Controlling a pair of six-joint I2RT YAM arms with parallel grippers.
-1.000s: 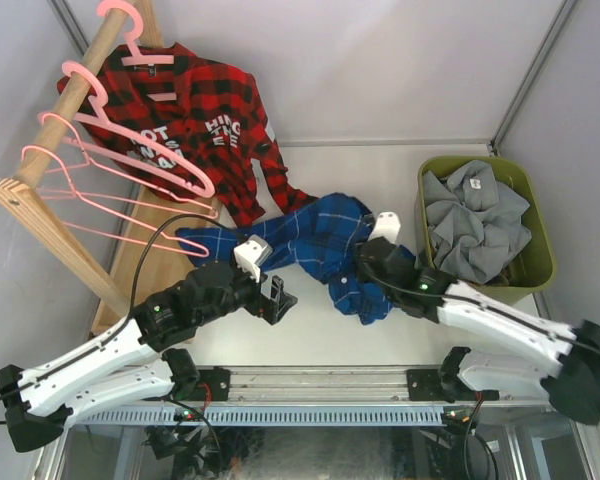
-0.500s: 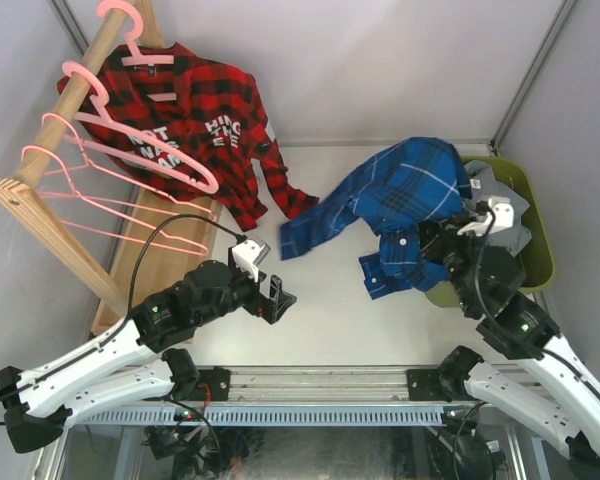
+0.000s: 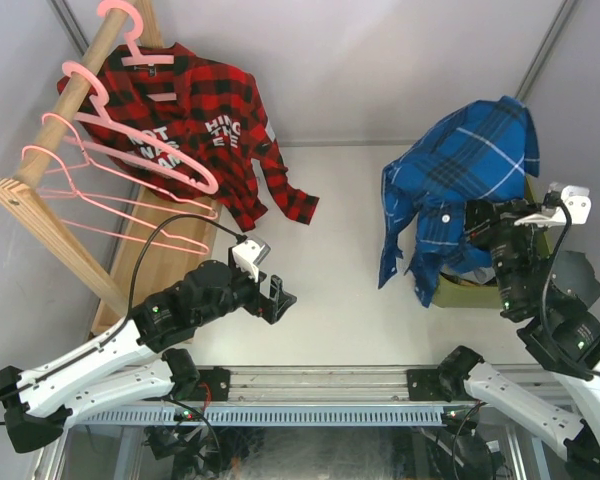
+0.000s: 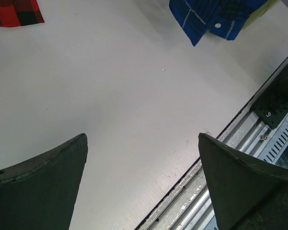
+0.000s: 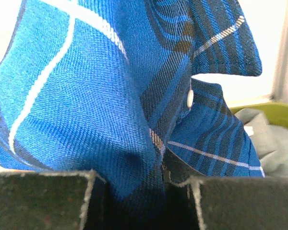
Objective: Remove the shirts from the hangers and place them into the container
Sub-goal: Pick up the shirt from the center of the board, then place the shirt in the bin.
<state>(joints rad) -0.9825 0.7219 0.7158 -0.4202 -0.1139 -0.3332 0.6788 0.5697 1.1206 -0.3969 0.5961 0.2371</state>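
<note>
Blue plaid shirt (image 3: 460, 170): clamped in right gripper (image 5: 144, 179), hanging at the container (image 3: 458, 297), mid-transfer; next move likely calls for lowering and release; left gripper (image 4: 141, 139) spread wide, empty.

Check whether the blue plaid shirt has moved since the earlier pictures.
Yes. The blue plaid shirt with white lines was lifted off the white table and carried right; it now hangs over the olive-green plastic bin.

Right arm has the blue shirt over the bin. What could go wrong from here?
Part of the blue shirt hangs left of the bin, over the table; dropped now, it may drape over the rim.
The right tool pinches only a fold; it could slip early.
The grey shirt in the bin leaves less room.
</note>
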